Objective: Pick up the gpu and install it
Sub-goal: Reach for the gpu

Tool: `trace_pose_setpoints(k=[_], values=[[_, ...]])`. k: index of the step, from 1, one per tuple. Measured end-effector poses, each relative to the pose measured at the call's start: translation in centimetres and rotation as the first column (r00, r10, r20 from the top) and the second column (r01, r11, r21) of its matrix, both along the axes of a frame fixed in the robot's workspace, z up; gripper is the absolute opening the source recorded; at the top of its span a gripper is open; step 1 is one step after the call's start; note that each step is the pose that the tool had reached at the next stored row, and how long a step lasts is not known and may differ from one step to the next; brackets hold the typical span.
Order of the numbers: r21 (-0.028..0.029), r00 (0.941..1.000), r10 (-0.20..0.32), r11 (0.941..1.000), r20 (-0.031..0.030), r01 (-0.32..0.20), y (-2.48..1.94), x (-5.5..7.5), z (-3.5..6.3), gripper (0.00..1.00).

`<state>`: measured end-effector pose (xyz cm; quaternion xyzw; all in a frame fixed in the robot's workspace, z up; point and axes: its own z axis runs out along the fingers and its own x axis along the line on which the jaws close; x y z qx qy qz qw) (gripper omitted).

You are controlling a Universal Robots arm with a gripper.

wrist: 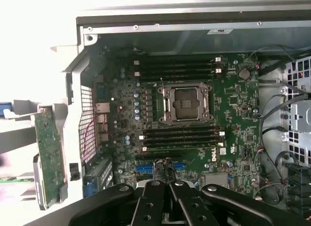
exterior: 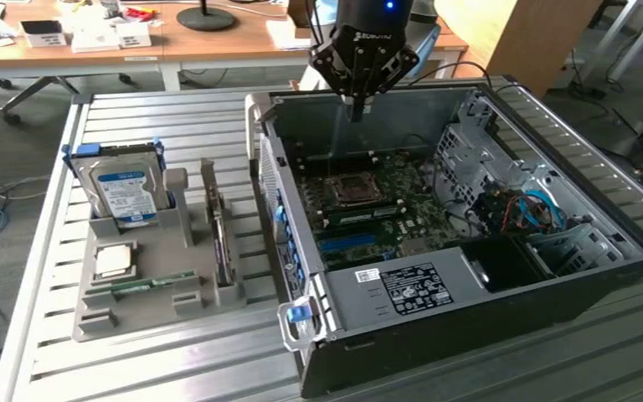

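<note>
Nothing of the job is done yet, from where I stand; the gripper hangs with its fingers pressed together on nothing, above the far end of the open computer case, with the motherboard straight below it; the gpu is not in the tool at all, it stands on edge in a slot of the grey tray, outside the case and well off to the tool's side, beyond the case wall; so both the pick-up and the fitting are left to do. As for room, the case is open at the top and the air above the board is free; the blue card slots lie bare beneath the tool; on the side away from the card the cables and metal bays crowd in; the card itself sits close against a raised grey upright, with the hard drive farther out, so I judge the gap around its top edge to be tight.
</note>
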<state>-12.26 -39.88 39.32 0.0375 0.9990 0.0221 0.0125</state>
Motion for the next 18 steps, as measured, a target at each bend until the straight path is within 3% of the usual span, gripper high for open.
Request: trace_pose_setpoints(k=[18], values=[[0.0000, 1.0000, 0.000, 1.0000, 0.0000, 0.000, 0.00, -2.5, -0.01, 0.11]])
